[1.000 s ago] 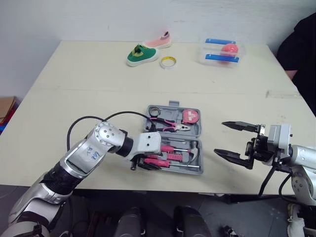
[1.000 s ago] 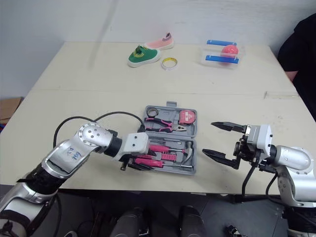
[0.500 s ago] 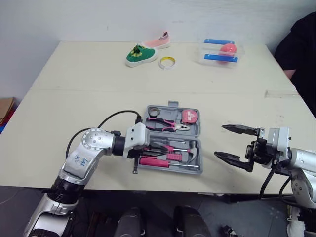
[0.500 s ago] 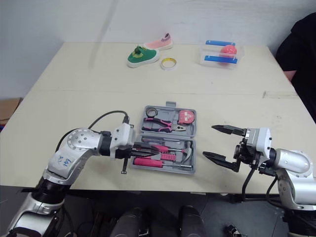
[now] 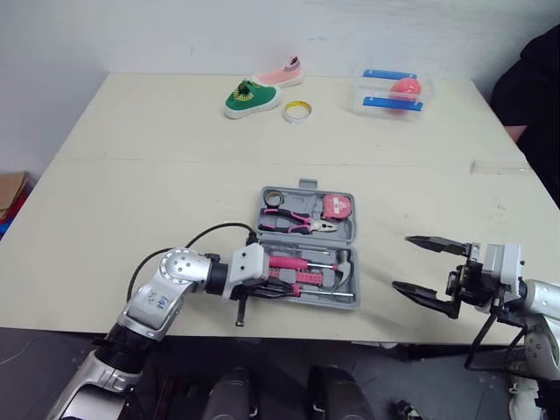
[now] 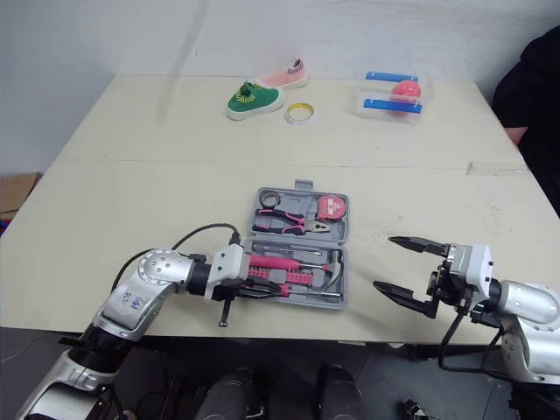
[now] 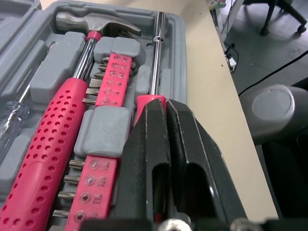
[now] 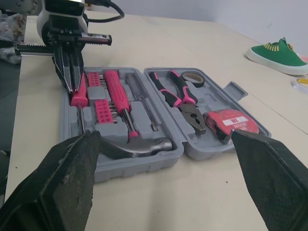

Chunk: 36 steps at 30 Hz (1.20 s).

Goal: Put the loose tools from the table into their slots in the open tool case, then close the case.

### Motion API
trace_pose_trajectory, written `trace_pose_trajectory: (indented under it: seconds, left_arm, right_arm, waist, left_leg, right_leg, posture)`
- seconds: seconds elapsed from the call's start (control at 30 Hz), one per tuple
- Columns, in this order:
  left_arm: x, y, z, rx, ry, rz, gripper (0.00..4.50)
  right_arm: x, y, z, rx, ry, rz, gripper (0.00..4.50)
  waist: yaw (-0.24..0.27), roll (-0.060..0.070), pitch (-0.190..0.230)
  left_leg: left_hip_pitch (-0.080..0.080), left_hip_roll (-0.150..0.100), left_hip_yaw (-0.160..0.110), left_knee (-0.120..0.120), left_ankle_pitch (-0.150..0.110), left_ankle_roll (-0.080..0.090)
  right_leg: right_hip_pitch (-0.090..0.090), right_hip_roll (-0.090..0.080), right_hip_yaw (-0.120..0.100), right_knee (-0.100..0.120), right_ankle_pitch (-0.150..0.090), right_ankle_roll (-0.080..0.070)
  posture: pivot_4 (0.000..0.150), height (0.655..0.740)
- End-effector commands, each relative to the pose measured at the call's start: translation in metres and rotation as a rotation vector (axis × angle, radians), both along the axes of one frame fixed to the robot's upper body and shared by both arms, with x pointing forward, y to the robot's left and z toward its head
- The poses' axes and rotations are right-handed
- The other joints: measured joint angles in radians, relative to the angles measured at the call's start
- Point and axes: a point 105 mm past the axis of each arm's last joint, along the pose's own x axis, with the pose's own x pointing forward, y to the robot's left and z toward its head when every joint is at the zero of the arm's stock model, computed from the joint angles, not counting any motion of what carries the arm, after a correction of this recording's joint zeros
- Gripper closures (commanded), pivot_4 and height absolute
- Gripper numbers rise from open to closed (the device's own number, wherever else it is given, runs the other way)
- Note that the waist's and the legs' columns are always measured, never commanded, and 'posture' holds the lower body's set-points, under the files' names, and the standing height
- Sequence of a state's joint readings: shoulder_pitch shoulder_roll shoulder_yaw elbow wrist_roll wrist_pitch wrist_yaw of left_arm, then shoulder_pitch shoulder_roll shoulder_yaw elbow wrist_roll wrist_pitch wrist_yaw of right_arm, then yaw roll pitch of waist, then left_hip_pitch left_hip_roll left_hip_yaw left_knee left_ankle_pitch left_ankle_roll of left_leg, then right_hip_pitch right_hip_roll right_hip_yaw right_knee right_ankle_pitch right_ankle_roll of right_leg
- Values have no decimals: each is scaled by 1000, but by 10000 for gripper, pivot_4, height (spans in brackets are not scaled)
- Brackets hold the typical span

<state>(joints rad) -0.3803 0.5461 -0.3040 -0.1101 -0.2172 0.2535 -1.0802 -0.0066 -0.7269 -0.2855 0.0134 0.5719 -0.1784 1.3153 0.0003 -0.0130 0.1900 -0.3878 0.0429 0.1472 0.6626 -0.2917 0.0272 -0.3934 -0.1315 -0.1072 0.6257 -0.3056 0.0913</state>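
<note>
Open grey plastic tool case [image 8: 139,166] lies flat near the front edge of the beige tabletop [image 5: 157,175]. Far half holds pink-handled pliers [image 5: 297,221] and a pink tape measure [image 5: 337,206]. Near half holds a steel hammer with a pink perforated grip [image 7: 48,139], pink bit strips [image 7: 113,79] and a pink-handled screwdriver [image 7: 156,62], all seated in slots.

Left end effector [image 7: 166,103]: narrow, fingers nearly together, tips over the screwdriver's handle at the case's near left corner. It does not pinch the handle.

Right end effector [image 5: 401,262]: spread wide, holding nothing, hovering just right of the case, apart from it.

Far edge of tabletop: green slip-on shoe [image 5: 249,96], pink shoe [image 5: 282,72], yellow tape roll [image 5: 297,110].
</note>
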Motion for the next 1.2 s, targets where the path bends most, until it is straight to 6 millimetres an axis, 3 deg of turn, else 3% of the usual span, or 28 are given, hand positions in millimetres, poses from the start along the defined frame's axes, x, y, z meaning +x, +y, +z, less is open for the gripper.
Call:
trace_pose_trajectory:
  seconds: [0.03, 0.4, 0.6, 0.77, 0.9, 1.0, 1.1, 1.13, 1.2]
  left_arm:
    - [2, 3, -17, 40, 39, 44, 44174]
    - [-5, 9, -46, 162, 116, 42, 44174]
    - [2, 19, -68, 245, 206, 159, 44174]
    - [-7, 16, -70, 284, 216, 77, 44174]
    - [-10, 12, -75, 310, 222, 70, 44174]
    - [-4, 7, -63, 225, 174, 83, 44174]
    - [2, 1, -13, -56, 74, 55, 44174]
    - [2, 6, 10, -162, 62, 43, 44174]
    - [3, 16, 37, -287, 75, 54, 44174]
  right_arm:
    - [-4, -6, 4, 6, -41, -8, 0]
    - [-6, -13, -4, 6, -44, -15, 0]
    - [-6, -13, -6, 11, -40, -19, 0]
    - [-6, -12, -8, 16, -40, -24, 0]
    - [-6, -13, -13, 19, -35, -34, 0]
    - [-3, -14, -13, 31, -37, -59, 0]
    - [1, -17, -12, 33, -12, -88, 0]
    - [7, -20, -11, 33, 10, -132, 0]
    - [16, -26, -12, 9, 44, -209, 0]
  waist:
    - [0, 0, 0]
    - [1, 2, -2]
    - [1, 8, -13]
    - [0, 12, -19]
    - [1, 15, -23]
    - [1, 17, -24]
    - [-1, 17, -24]
    - [-1, 15, -21]
    - [-5, 12, -16]
  left_leg:
    - [0, 0, 0, 0, 0, 0]
    - [1, 0, -1, 0, -1, 0]
    - [3, 0, -1, 0, -2, 0]
    - [19, 2, -2, -3, -12, -2]
    - [19, 2, -2, -5, -12, -2]
    - [19, 2, -2, -5, -12, -2]
    - [19, 2, -2, -5, -12, -1]
    - [18, 3, -2, -5, -12, -1]
    - [16, 4, -2, -5, -10, -2]
  right_leg:
    - [0, 0, 0, 0, 0, 0]
    - [2, -1, 1, 0, 0, 0]
    - [4, -1, 3, -1, 0, 0]
    - [20, 0, 4, -6, -1, -1]
    - [19, 0, 4, -7, -1, -2]
    - [19, 0, 4, -7, -1, -2]
    - [19, 0, 4, -6, -1, -2]
    - [17, 0, 5, -6, -1, -2]
    - [15, 0, 4, -6, -2, -3]
  posture:
    - [1500, 7400]
    - [1500, 7400]
    - [1500, 7400]
    - [1500, 7400]
    - [1500, 7400]
    - [1500, 7400]
    - [1500, 7400]
    - [1500, 7400]
    - [1500, 7400]
